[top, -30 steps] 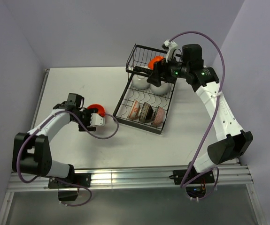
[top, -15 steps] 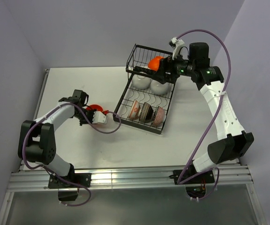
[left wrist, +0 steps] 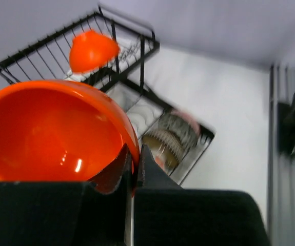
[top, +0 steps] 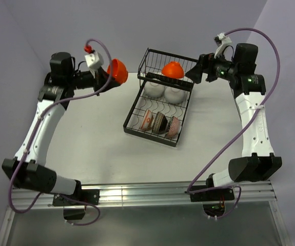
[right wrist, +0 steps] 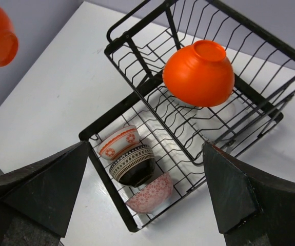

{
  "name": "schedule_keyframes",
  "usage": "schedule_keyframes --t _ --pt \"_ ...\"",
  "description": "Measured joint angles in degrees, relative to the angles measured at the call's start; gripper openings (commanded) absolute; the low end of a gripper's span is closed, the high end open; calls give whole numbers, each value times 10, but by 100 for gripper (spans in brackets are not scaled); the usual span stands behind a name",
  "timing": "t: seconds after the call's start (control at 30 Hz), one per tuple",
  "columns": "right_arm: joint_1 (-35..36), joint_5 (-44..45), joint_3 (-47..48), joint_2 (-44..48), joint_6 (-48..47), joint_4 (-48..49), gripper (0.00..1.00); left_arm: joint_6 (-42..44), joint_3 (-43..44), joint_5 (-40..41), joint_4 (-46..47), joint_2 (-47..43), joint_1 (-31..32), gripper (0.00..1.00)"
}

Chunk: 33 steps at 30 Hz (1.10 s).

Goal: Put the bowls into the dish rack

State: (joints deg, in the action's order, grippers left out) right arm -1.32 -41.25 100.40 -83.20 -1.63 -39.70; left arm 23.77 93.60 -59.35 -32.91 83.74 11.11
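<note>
**Desk** (top: 85,133): A white surface is noted, well below both tools.

**Dish rack** (top: 182,110): A black wire rack is seen on the desk between the two tools and lower than both. Its raised basket section is nearer the right tool, and its flat slotted tray extends away from both tools.

**Left tool** (left wrist: 133,169): It is found clenched on the rim of an orange-red bowl (left wrist: 55,133), with one finger inside the rim and one outside. The bowl is held in the air, to the left of the rack and clear of it.

**Right tool** (top: 192,75): It is found released, with its fingers spread wide and nothing between them. It is pointed at the raised basket from just beside it.

**Loaded bowls:**
- A second orange-red bowl (right wrist: 198,72) is seen upside down in the raised basket, directly ahead of the right tool and apart from it.
- Two white bowls (top: 154,90) are seated beneath that basket.
- Further from the right tool, three bowls are stood on edge in a row in the tray: an orange-and-white bowl (right wrist: 118,142), a dark patterned bowl (right wrist: 133,165) and a pink patterned bowl (right wrist: 150,196).
</note>
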Motion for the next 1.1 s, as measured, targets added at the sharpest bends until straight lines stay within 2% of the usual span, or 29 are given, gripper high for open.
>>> schedule_keyframes --t 0.07,0.1,0.2,0.33,0.43,0.53,0.57,0.63,0.67,0.77,0.93,1.1 --pt "-11 -4 0 9 5 2 100 -219 -98 12 206 -54 6 0" --pt "-15 -5 0 14 6 3 100 -297 -131 31 280 -70 11 0" --pt "-21 -13 0 25 12 5 100 -475 -165 99 444 -66 37 0" --pt "-22 -20 -2 28 26 16 100 -690 -168 193 642 -10 78 0" --pt "-23 -19 -4 26 35 18 97 -800 -168 248 733 38 99 0" --pt "-22 -13 -3 20 44 33 72 -848 -168 283 771 78 118 0" --pt "-20 -9 -2 15 48 40 57 -858 -168 290 775 89 125 0" --pt "-11 14 -1 4 58 56 44 -873 -166 299 778 104 137 0" --pt "-1 29 3 -8 63 63 31 -883 -163 307 775 112 143 0" --pt "42 78 17 -47 72 91 0 -908 -139 324 774 141 151 0" --pt "122 153 35 -109 85 140 0 -932 -121 350 773 163 151 0" --pt "166 218 89 -176 91 168 0 -937 -122 353 772 162 143 0"
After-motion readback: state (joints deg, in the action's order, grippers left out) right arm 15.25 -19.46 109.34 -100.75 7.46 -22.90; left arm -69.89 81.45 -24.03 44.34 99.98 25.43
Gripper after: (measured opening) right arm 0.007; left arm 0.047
